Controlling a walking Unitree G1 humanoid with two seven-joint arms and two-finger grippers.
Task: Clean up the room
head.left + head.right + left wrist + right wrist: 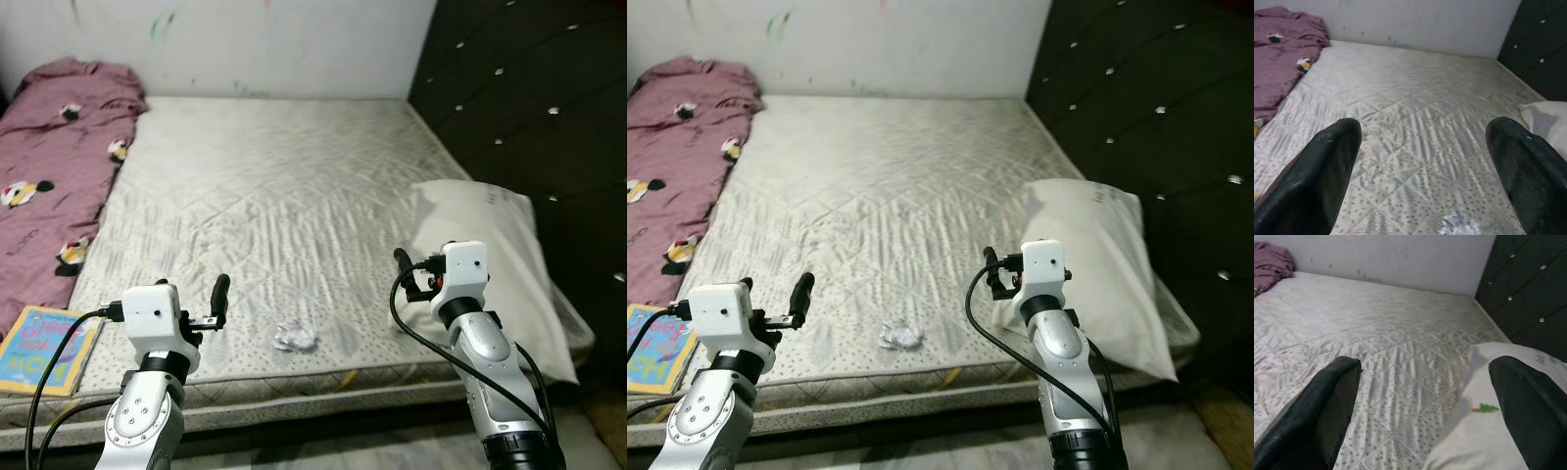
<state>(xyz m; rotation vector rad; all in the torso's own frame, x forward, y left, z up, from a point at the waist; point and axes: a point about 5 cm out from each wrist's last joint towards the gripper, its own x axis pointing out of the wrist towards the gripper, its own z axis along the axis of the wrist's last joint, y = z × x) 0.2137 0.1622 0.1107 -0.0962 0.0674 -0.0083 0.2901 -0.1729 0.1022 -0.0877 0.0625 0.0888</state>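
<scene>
Mattress — bare, crumpled tissue, pillow, both grippers spread — left gripper, right gripper.

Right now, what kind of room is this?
Most likely a bedroom: a bare white quilted mattress, a white pillow beside the dark tufted headboard, and a maroon cartoon-print blanket along the left side. A crumpled white paper scrap lies near the mattress edge.
</scene>
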